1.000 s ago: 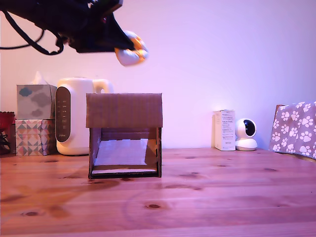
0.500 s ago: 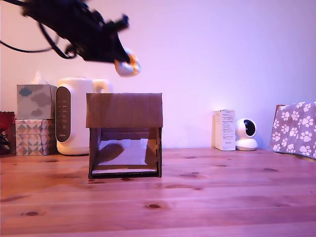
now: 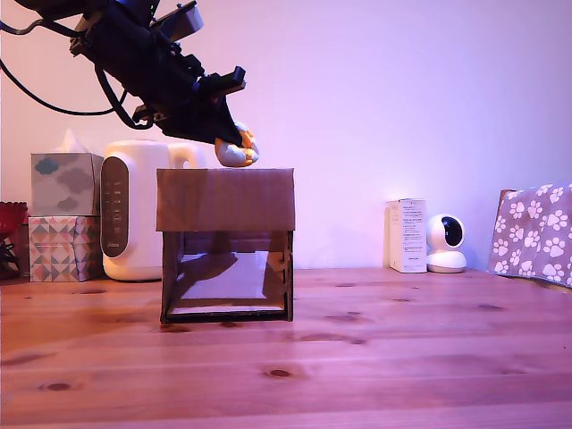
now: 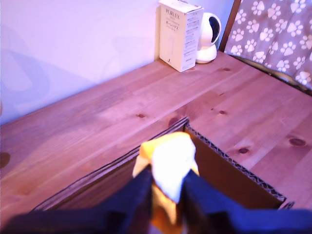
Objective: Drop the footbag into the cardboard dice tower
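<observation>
the gripper (image 3: 234, 143) is clamped on the footbag (image 3: 238, 153), holding it right over the top edge of the cardboard tower (image 3: 225, 200), toward the middle of its width in the exterior view. the ball looks like it's just about at the level of the tower's top rim, can't tell if it's touching. from the wrist cam the footbag (image 4: 170, 165) is pinched between the two dark fingers (image 4: 131, 195), white and yellow-orange panels poking out, and the open top of the tower (image 4: 234, 170) sits directly underneath with its corrugated edge showing.

tower stands on the wooden table (image 3: 357, 357). behind it toward the exterior view's left is a cream kettle (image 3: 134, 210) and stacked tissue boxes (image 3: 63, 214). over on the exterior view's right there's a small white box (image 3: 407, 235), a little white camera (image 3: 444, 243) and a paw-print cloth (image 3: 534, 234).
</observation>
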### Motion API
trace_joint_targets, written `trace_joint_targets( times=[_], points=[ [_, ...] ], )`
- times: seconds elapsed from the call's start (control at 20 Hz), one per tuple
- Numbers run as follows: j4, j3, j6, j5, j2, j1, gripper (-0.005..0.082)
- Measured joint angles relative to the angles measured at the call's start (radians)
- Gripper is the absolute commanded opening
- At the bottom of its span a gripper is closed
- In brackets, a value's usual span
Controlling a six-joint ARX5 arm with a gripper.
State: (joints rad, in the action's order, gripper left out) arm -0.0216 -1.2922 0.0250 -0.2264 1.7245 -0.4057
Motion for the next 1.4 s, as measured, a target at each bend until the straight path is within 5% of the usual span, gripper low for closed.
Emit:
trace_joint_targets(
  times=[0.15, 0.35, 0.4, 0.65, 1.15, 1.4],
  points=[
    [0.032, -0.001, 0.003, 0.0, -0.004, 0.0, 0.0551],
    [0.138, -0.001, 0.005, 0.0, -0.05, 0.0, 0.0045],
    [0.174, -0.002, 0.005, -0.002, -0.075, 0.0, -0.0027],
    [0.259, -0.001, 0.005, -0.008, -0.187, 0.0, -0.002],
    [0.008, 0.344, -0.022, -0.042, -0.434, 0.0, -0.002],
    [-0.137, 0.566, -0.088, -0.045, -0.516, 0.0, -0.002]
  ],
)
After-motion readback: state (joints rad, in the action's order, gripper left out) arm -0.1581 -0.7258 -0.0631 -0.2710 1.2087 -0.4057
